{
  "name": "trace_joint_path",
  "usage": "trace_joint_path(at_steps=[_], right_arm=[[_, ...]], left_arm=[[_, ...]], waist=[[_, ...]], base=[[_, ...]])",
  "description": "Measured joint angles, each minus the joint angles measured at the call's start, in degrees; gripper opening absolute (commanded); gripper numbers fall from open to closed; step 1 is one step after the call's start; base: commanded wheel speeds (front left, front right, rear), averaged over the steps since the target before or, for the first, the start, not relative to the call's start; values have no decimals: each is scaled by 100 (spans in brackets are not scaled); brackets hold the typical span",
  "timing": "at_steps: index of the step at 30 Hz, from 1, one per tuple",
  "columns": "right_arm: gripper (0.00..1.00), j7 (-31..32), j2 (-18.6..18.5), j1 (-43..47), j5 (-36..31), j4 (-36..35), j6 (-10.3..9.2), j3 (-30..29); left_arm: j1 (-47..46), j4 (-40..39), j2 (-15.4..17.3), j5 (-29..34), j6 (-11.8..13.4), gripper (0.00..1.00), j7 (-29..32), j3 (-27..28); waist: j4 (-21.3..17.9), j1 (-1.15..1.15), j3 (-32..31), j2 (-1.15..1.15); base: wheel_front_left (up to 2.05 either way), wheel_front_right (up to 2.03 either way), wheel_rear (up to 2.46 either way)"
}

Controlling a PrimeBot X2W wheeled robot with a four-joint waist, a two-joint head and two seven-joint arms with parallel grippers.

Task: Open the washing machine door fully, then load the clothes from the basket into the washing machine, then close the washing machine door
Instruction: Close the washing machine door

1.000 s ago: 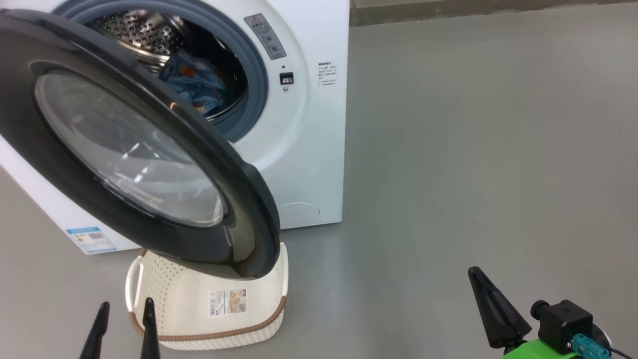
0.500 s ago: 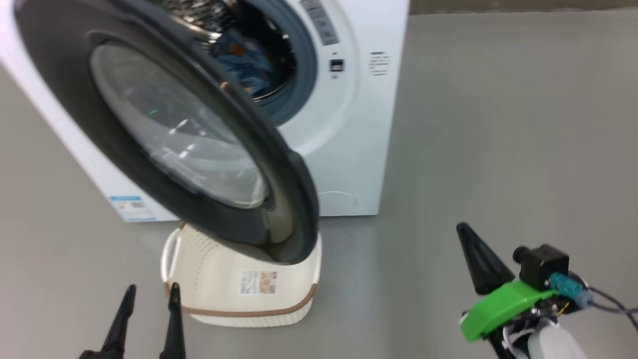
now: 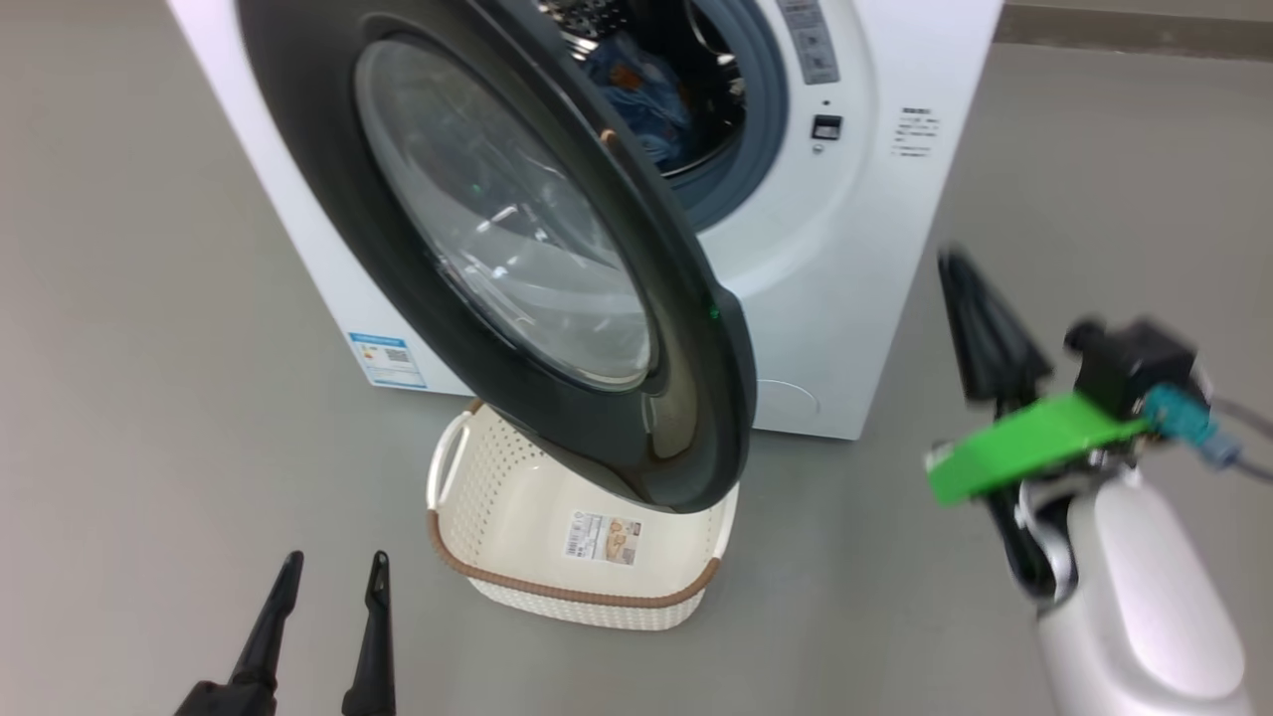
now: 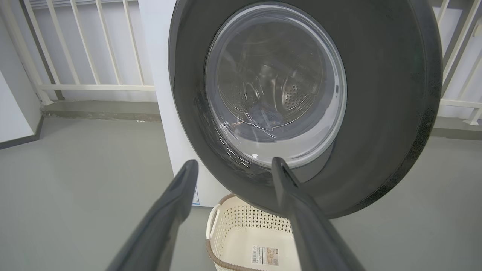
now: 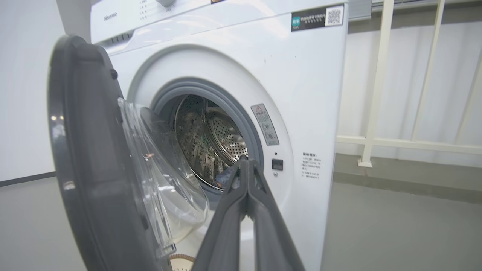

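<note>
The left gripper (image 3: 336, 559), at the lower left of the head view, is held with its two long dark fingers spread wide. The right gripper (image 3: 963, 273), at the right side, is seen with its fingers pressed together. Between them, the brown-rimmed cream-white perforated plastic basket (image 3: 572, 595) is set on the grey floor (image 3: 149, 398), under the lower edge of the black-rimmed round glass door (image 3: 497, 229), which is swung partly open. Light-blue printed clothes (image 3: 636, 89) are seen at the top of the frame, inside the white front-loading washing machine (image 3: 855, 239).

The round black-rimmed door (image 3: 497, 219) is glossy, its glass smooth; behind it shines a perforated steel drum (image 5: 222, 139), below it a matt cream plastic basket (image 3: 487, 487).
</note>
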Motion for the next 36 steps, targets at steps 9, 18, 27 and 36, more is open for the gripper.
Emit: trace_joint_path(at_steps=[9,18,27,36], right_arm=[[0,570,3,-460,52,-1917,0,892],[0,1339,8,22,350,-2068,0,2375],[0,1117,5,188,708,-764,0,3026],[0,414,-1,-411,812,535,0,3165]], left_arm=[[1,-25,12,0,2,100,-8,-13],[-27,-57,7,1,29,100,-34,-67],[-165,-47,-38,44,53,100,-60,-80],[-313,-21,-134,60,53,100,-110,-76]], waist=[[136,0,-75,0],[184,0,36,0],[211,0,176,0],[128,0,367,0]], base=[[0,0,0],[0,0,0],[0,0,0],[0,0,0]])
